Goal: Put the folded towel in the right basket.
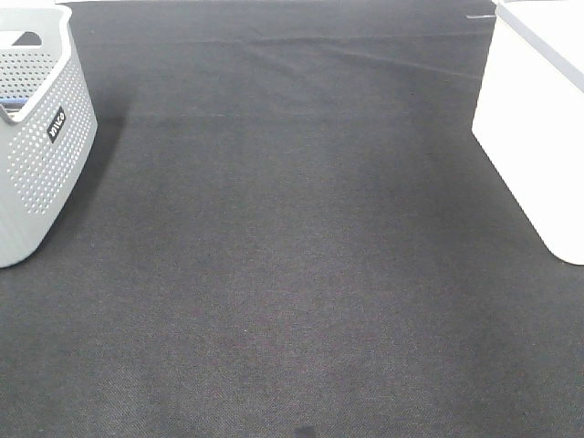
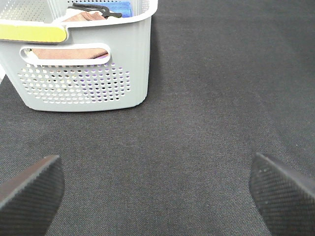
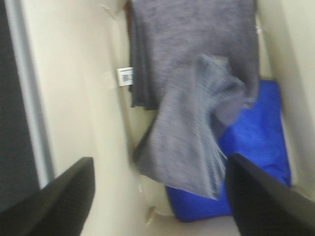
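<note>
In the right wrist view a grey towel (image 3: 197, 128) hangs or lies loose inside the white right basket (image 3: 74, 88), over a blue towel (image 3: 261, 137). The picture is blurred. My right gripper (image 3: 158, 162) is open above the basket's inside, with the grey towel below the gap and touching neither finger. Darker grey folded cloth (image 3: 192, 39) lies farther in; I cannot tell if it is the same piece. The right basket (image 1: 538, 137) shows at the right edge of the high view. My left gripper (image 2: 155, 162) is open and empty over the black cloth. Neither gripper shows in the high view.
A grey perforated basket (image 1: 41, 137) stands at the far left; in the left wrist view (image 2: 83, 73) it holds a pinkish towel (image 2: 69, 53) and a blue one (image 2: 120, 7). A black cloth (image 1: 292, 274) covers the table between the baskets.
</note>
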`<state>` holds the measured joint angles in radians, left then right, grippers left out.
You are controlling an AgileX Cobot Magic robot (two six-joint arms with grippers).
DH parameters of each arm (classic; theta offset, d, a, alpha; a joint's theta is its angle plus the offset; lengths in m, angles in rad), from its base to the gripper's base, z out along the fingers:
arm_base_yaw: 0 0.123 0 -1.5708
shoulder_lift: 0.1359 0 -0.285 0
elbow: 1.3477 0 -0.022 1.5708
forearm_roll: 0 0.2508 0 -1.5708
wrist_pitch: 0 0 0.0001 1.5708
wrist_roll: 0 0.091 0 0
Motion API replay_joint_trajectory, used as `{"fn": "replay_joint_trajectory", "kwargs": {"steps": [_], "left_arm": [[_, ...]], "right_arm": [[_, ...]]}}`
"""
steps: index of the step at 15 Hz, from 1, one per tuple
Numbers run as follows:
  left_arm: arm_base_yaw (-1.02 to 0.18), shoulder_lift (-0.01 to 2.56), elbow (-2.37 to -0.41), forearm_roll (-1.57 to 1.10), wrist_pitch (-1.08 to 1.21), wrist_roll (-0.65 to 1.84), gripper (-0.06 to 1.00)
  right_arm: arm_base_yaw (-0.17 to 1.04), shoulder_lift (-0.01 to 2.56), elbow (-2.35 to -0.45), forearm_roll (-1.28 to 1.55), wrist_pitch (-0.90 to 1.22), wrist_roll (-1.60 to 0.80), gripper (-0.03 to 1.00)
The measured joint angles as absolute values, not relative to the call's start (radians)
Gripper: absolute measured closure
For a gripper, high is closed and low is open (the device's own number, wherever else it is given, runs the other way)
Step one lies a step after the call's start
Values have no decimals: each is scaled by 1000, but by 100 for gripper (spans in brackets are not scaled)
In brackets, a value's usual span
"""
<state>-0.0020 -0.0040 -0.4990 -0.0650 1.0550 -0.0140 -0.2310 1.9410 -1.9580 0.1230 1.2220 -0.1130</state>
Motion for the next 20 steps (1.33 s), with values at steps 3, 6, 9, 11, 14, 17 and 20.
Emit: {"fn": "replay_joint_trajectory", "kwargs": {"steps": [3,6,9,11,14,17,20], "left_arm": [[-2,-4,-499,-65,1055,-14,-2],[-2,-4,-499,-65,1055,-14,-2],[-2,-4,-499,-65,1055,-14,-2],[-2,-4,-499,-65,1055,-14,-2],[-2,-4,-499,-65,1055,-14,-2],[-2,-4,-499,-65,1055,-14,-2],[-2,-4,-499,-65,1055,-14,-2]], "right_arm": [[-138,1930,-1958,126,1222,-121,24],[-67,1894,-1958,116,1222,-114,24],[53,1812,-1956,115,1222,-76,24],[111,1761,-1919,115,1220,-59,24],[145,1630,-1748,119,1220,-57,24],[145,1458,-1497,117,1220,-57,24],[145,1261,-1226,117,1219,-57,24]]}}
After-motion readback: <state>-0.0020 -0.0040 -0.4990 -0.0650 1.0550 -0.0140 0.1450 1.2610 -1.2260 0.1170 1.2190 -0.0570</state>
